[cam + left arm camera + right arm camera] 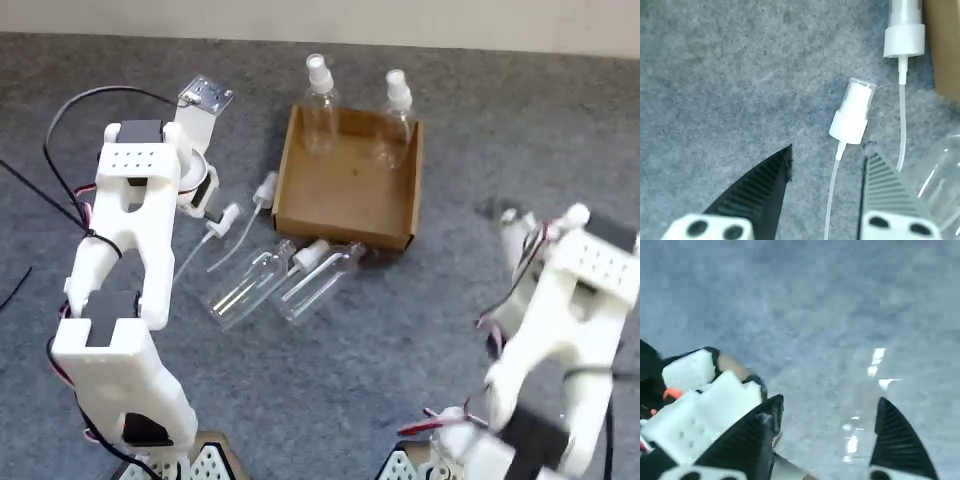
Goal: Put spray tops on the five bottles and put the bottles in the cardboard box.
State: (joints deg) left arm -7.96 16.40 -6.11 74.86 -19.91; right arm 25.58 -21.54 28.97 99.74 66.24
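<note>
Left wrist view has the left gripper (829,152) low over the grey table (715,75), its fingers part open and holding nothing; the near spray top (852,117) lies on the table just ahead of the gap, its thin tube running back between the fingers; the far spray top (904,30) lies beyond it, just beside the cardboard box (946,45).

In the high view the cardboard box sits at 12 o'clock from the table centre; 1 standing bottle (320,110) and the other standing bottle (395,125), both with tops on, are upright inside along its far wall. 2 more lie on the table at 7 o'clock of the box: the bare lying bottle (250,285) and the second lying bottle (322,280), side by side; a loose white top lies between them.

The right gripper (831,401), at 4 o'clock, hangs over the table with fingers wide, holding nothing.
</note>
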